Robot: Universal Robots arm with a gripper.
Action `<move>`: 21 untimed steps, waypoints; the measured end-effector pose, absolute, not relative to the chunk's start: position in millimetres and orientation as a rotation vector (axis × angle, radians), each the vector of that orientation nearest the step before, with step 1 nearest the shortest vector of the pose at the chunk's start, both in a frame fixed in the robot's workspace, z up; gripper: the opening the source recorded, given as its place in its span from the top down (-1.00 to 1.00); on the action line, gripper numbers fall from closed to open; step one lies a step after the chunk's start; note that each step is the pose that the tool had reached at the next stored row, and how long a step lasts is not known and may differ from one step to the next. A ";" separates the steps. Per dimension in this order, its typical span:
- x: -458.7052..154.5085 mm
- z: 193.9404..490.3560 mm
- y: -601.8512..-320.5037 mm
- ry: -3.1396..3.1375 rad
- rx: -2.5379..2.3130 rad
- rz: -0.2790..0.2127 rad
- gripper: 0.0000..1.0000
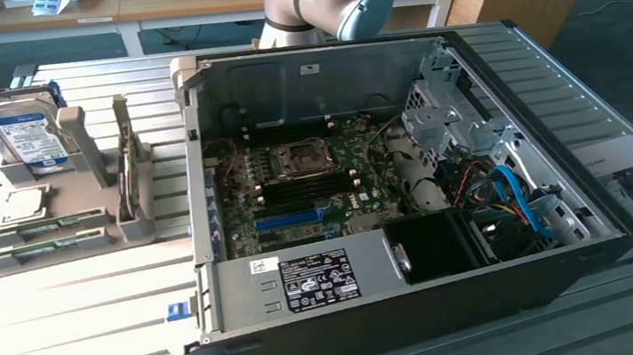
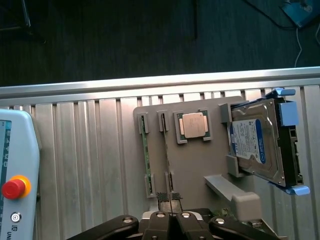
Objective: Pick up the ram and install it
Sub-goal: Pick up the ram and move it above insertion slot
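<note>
While the gripper hangs clenched on nothing, the ram stands below it in the grey holder.
From my console I read the stick as set on edge in its slot, beneath and just ahead of the fingertips. Its long axis runs straight away from the gripper, parallel to the seam between the shut jaws. It lies slightly off to the side away from the CPU (a second thin stick in the neighbouring slot sits more directly ahead of the tips). The open computer case is well apart.
</note>
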State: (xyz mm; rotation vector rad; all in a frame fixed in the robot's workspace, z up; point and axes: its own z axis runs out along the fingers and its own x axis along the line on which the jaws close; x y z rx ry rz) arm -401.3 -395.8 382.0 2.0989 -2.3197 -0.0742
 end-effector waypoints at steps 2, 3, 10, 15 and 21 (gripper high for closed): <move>-401.4 380.7 -395.8 -2.320 2.099 -0.074 0.80; -401.4 380.0 -395.8 -2.320 2.098 -0.073 0.80; -401.1 375.6 -395.7 -2.311 2.107 -0.073 0.80; -400.2 375.3 -395.8 -2.271 2.149 -0.072 0.80; -400.2 375.2 -395.8 -2.271 2.149 -0.072 0.80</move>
